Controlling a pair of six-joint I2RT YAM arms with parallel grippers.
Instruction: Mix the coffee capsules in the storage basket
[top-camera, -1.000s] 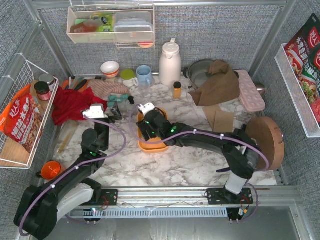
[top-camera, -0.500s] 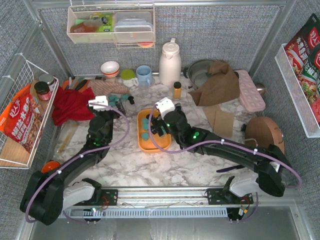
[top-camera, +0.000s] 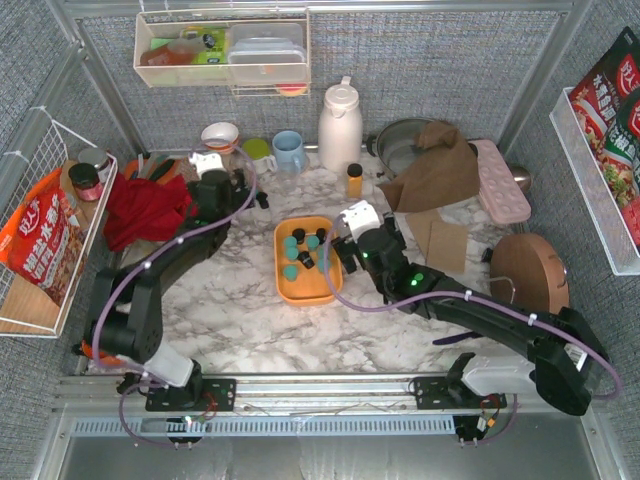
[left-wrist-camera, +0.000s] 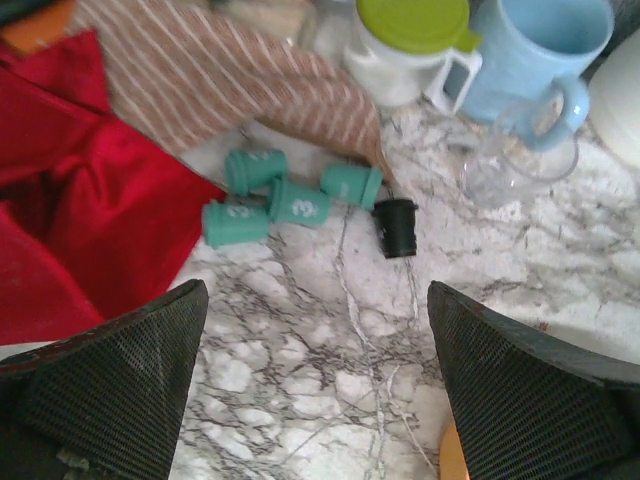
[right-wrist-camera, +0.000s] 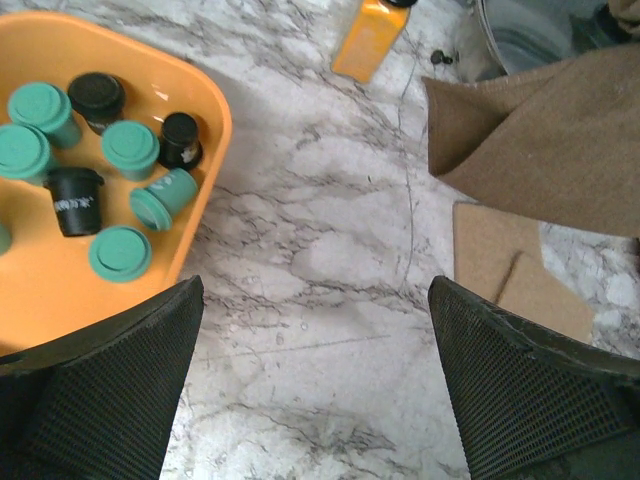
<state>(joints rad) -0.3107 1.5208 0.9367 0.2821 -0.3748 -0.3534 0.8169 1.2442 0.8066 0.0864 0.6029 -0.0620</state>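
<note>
The orange storage basket (top-camera: 312, 288) lies mid-table and holds several teal and black coffee capsules (top-camera: 301, 250). The right wrist view shows the basket's corner (right-wrist-camera: 205, 105) at the left, with capsules (right-wrist-camera: 130, 148) standing and lying inside. My right gripper (top-camera: 348, 245) hovers just right of the basket over bare marble, open and empty (right-wrist-camera: 315, 300). More coffee capsules lie loose on the marble: teal ones (left-wrist-camera: 290, 200) and a black one (left-wrist-camera: 398, 226) beside a striped cloth. My left gripper (top-camera: 232, 192) is open and empty (left-wrist-camera: 315, 300), short of them.
A red cloth (left-wrist-camera: 80, 210) and a striped cloth (left-wrist-camera: 230, 80) border the loose capsules. Behind them stand a green-lidded cup (left-wrist-camera: 410, 45), a blue mug (left-wrist-camera: 530, 60) and a clear glass (left-wrist-camera: 515, 165). An amber bottle (right-wrist-camera: 368, 40), a brown cloth (right-wrist-camera: 540, 130) and cardboard (right-wrist-camera: 510, 265) lie right of the basket.
My right gripper has drawn back out of the basket to its right side and opened wider. The left arm has reached toward the back, over the loose capsules.
</note>
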